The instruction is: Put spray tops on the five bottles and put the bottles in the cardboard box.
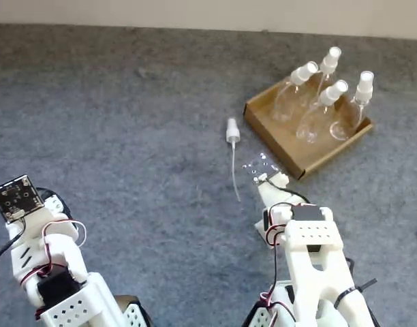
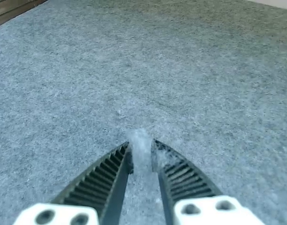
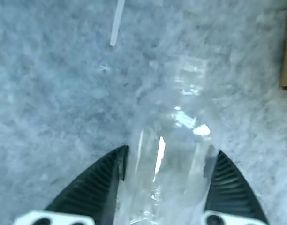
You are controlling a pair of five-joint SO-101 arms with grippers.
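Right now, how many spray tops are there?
5. Four spray tops are on the bottles in the cardboard box. The fifth lies loose on the table beside the box.

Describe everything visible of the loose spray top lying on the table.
The spray top has a white, plastic-looking head and a long thin tube. It lies flat on the grey felt-like table, head near the cardboard box without touching it, tube pointing toward the near side. Nothing else touches it.
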